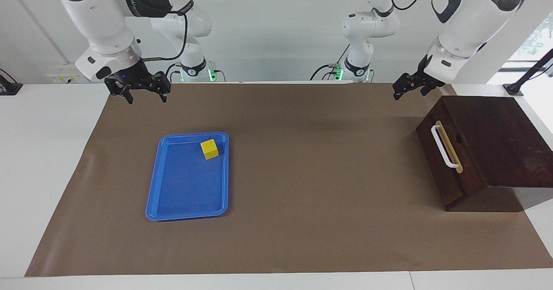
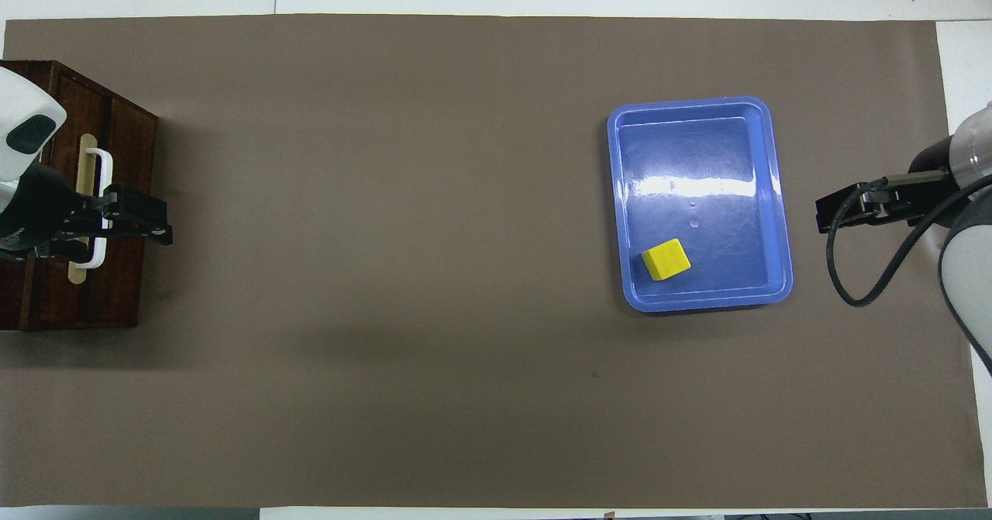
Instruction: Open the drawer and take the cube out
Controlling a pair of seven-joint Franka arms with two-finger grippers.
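Fingers apart – bright yellow cube sits in tray.

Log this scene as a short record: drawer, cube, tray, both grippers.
drawer: shut, at the left arm's end of the table
cube: in the tray, at its end nearer the robots
tray: blue, on the brown mat toward the right arm's end
left gripper: raised near the drawer, holding nothing
right gripper: open, raised, empty, waiting

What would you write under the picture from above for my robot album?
Yellow cube sits in the blue tray; the drawer is shut, with the left tool and right tool raised, holding nothing.
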